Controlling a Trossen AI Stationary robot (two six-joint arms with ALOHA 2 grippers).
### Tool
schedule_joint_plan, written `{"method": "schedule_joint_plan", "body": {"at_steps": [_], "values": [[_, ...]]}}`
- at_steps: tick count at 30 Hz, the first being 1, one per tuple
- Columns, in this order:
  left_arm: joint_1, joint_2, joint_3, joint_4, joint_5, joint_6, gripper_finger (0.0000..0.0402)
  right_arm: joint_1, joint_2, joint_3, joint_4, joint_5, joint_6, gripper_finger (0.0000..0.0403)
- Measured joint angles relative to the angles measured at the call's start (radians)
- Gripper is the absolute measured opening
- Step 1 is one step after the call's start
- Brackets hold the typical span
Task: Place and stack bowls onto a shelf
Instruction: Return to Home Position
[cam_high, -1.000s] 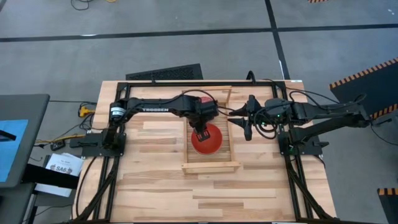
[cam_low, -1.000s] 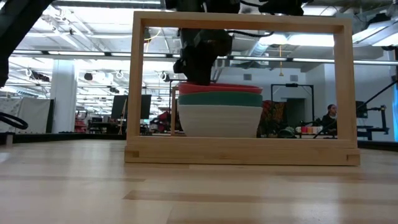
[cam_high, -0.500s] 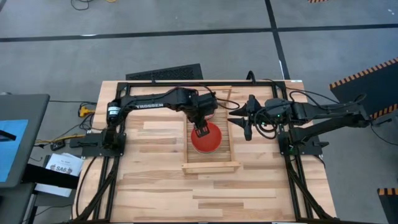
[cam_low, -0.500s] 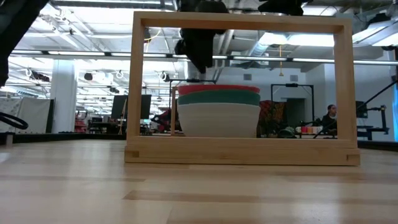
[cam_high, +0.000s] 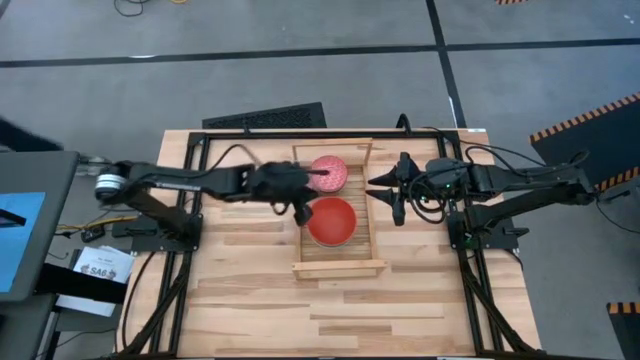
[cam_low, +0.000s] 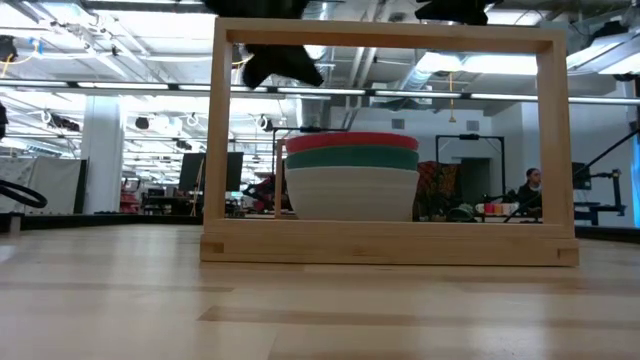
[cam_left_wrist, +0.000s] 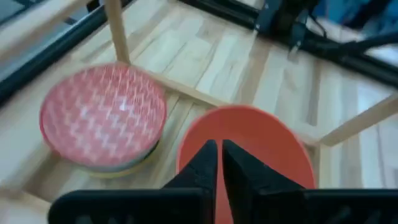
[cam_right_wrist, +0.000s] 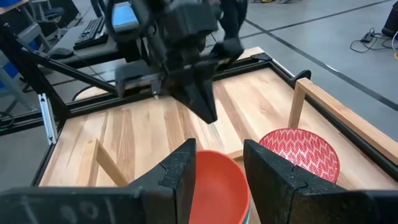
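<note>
The red bowl tops a stack on the shelf; the low view shows red over teal over white. A pink patterned bowl sits at the shelf's far end on a yellowish rim. My left gripper hovers shut just left of the red bowl, raised above it and touching nothing. My right gripper waits open to the right of the shelf. The blue-patterned bowl is not in view.
The shelf's upright end rails frame the stack, with one rail post beside the pink bowl. Black frame bars run along the table's far edge. Bare wooden tabletop lies on the near side.
My left gripper has come off the red bowl and risen. The red bowl has stayed on top of the teal and white bowls.
</note>
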Motion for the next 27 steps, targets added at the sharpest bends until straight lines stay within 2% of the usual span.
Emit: {"method": "schedule_joint_plan", "body": {"at_steps": [4, 8, 12, 20, 24, 27], "values": [[0.012, -0.06, -0.216, 0.215, 0.012, -0.106, 0.0001, 0.0, 0.006, 0.0, 0.011, 0.017, 0.009, 0.0159], [-0.008, -0.079, -0.299, 0.328, 0.051, -0.152, 0.0, 0.0, 0.01, 0.0, 0.043, 0.021, 0.032, 0.0159], [-0.048, -0.129, -0.308, 0.427, 0.063, -0.105, 0.0, 0.0, 0.026, -0.001, 0.069, 0.021, 0.042, 0.0159], [-0.137, -0.235, -0.308, 0.453, -0.092, -0.003, 0.0, -0.001, 0.028, 0.0, 0.135, 0.022, 0.046, 0.0159], [-0.162, -0.263, -0.308, 0.451, -0.1, 0.017, 0.0, -0.011, 0.029, 0.0, 0.125, 0.023, 0.045, 0.0159], [-0.168, -0.292, -0.308, 0.446, -0.063, 0.021, 0.0, -0.014, 0.028, 0.0, 0.127, 0.022, 0.03, 0.015]]}}
